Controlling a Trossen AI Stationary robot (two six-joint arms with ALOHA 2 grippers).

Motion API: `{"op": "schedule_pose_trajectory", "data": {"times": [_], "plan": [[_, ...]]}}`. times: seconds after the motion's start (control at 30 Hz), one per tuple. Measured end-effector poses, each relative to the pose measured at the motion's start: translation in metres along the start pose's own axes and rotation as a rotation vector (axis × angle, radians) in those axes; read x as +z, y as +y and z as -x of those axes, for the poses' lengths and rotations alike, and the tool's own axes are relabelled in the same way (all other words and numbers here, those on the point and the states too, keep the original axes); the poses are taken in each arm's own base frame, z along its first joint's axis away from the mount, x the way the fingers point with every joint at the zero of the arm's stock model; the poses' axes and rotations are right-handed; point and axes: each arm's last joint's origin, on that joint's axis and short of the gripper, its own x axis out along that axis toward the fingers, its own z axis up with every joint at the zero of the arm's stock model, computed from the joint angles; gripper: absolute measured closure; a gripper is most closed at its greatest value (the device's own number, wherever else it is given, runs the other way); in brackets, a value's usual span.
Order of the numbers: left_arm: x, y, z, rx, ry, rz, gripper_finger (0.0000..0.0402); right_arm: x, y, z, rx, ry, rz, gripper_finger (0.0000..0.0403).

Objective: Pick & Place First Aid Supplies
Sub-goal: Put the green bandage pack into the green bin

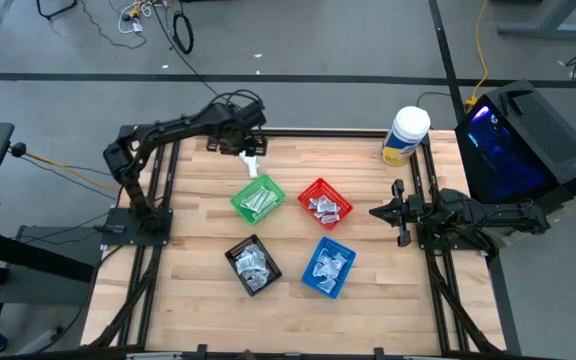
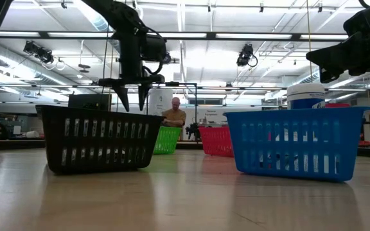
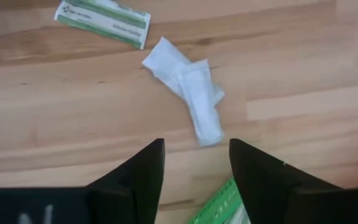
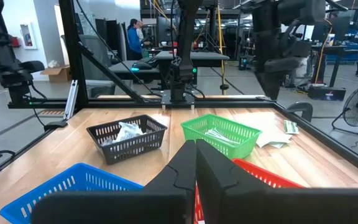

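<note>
Two white packets (image 3: 188, 93) lie overlapping on the wooden table near its far edge, and a pale-green-and-white strip (image 3: 102, 22) lies beside them. They also show in the high view (image 1: 252, 162), just beyond the green basket (image 1: 258, 198). My left gripper (image 3: 194, 165) is open and empty above the white packets, fingers pointing down; it also shows in the low view (image 2: 133, 96). My right gripper (image 1: 378, 212) is shut and empty, waiting at the table's right side.
The green basket, a red one (image 1: 325, 203), a black one (image 1: 253, 265) and a blue one (image 1: 328, 267) stand mid-table, each with packets inside. A white-lidded yellow-labelled tub (image 1: 405, 135) stands at the far right corner. A person (image 2: 174, 112) shows in the room behind.
</note>
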Motion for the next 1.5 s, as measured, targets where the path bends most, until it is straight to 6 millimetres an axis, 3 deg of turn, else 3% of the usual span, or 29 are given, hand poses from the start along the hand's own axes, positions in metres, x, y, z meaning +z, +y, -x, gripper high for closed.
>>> {"op": "schedule_pose_trajectory", "data": {"times": [0.3,0.57,1.13,1.5], "plan": [[0.008,-0.004,-0.010,-0.035,-0.024,0.112,0.0113,0.000,0.000,0.000,0.000,0.000,0.000,0.0390],[0.009,-0.008,-0.042,0.000,0.069,0.121,0.0059,0.000,0.000,0.000,0.000,0.001,0.000,0.0390],[0.008,-0.016,-0.104,0.025,0.209,0.154,0.0054,0.000,0.000,0.000,0.000,0.000,0.000,0.0390],[0.009,-0.017,-0.114,-0.003,0.232,0.163,0.0080,0.000,0.000,0.000,0.000,0.000,0.000,0.0390]]}}
